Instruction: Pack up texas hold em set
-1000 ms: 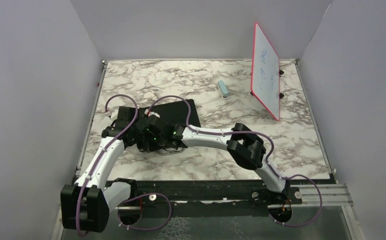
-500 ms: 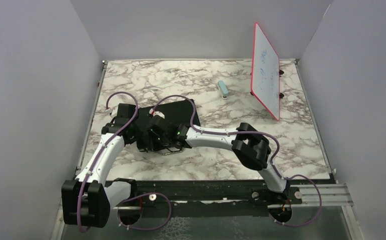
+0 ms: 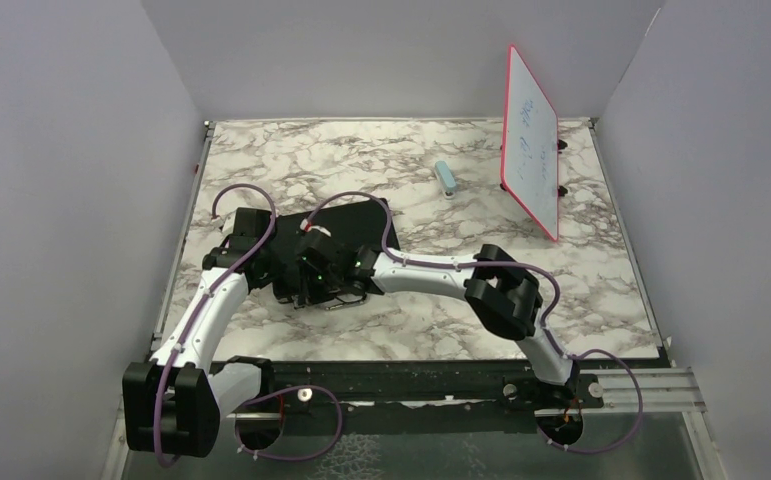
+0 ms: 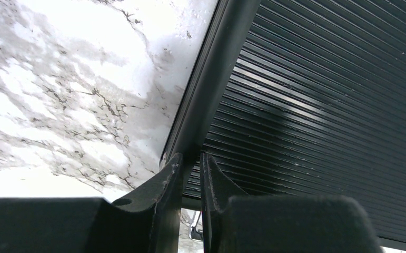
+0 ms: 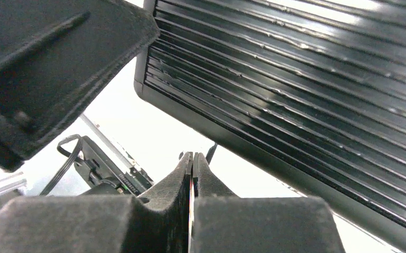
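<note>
The texas hold em set shows as a black ribbed briefcase (image 3: 356, 222), lid down, on the marble table left of centre. My left gripper (image 3: 296, 288) is at its near left corner. In the left wrist view its nearly shut fingers (image 4: 171, 174) are over the case's dark rim (image 4: 211, 79), with a silver latch (image 4: 196, 232) below them. My right gripper (image 3: 329, 292) sits just right of it at the near edge. In the right wrist view this gripper (image 5: 192, 158) is shut with nothing held, beside the ribbed case (image 5: 295, 79).
A red-framed whiteboard (image 3: 531, 140) stands at the back right. A pale blue block (image 3: 445, 178) lies near it. Grey walls close in the table on three sides. The left arm's body (image 5: 48, 63) crowds close to the right gripper.
The right wrist has shifted slightly right and closer to the near edge over the case's front edge. Both grips look unchanged.
</note>
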